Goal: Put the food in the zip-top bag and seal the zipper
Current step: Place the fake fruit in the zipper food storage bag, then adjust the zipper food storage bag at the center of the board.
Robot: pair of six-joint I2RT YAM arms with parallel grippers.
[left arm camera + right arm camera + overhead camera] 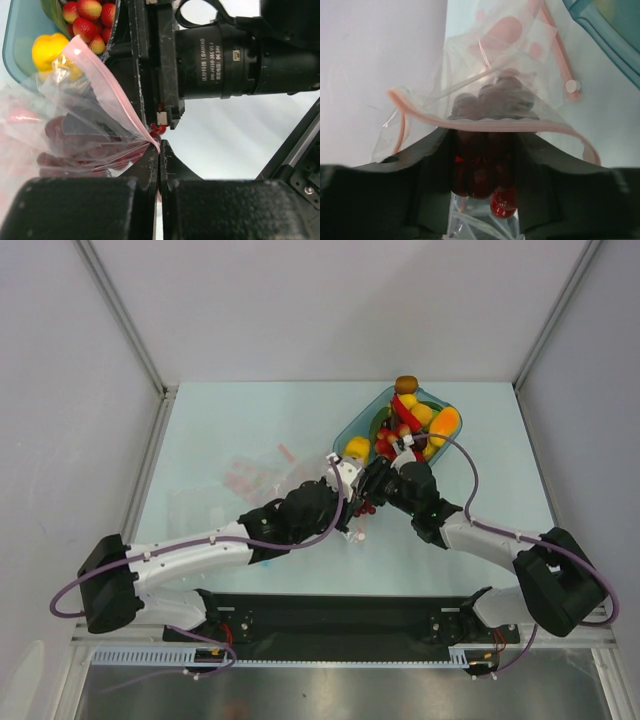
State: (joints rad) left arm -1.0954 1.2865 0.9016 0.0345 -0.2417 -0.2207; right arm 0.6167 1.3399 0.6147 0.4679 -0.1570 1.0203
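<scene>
Zip-top bag (490, 75) hangs open just above the counter (500, 420), caught between the two arms in the middle of the overhead view, with the teal dish (350, 425) of remaining food just beyond it toward the upper right.

From the right wrist, the bag's mouth lies straight ahead of the fingers, toward the top of the frame. The grape bunch (482, 175) points that way too: its near end sits between the fingers and its far end shows dark through the plastic, already past the lip.

The zipper (485, 126) runs left to right across that frame, crosswise to the bunch, its near strip draped over the grapes.

The right fingers (485, 145) stand partly open with the bunch between them, and they look to have hold of it. The left fingers (159, 150) are pressed fully together on one end of the pink strip, keeping the mouth up. My guess is the right arm does the feeding, being the one in line with the opening.
</scene>
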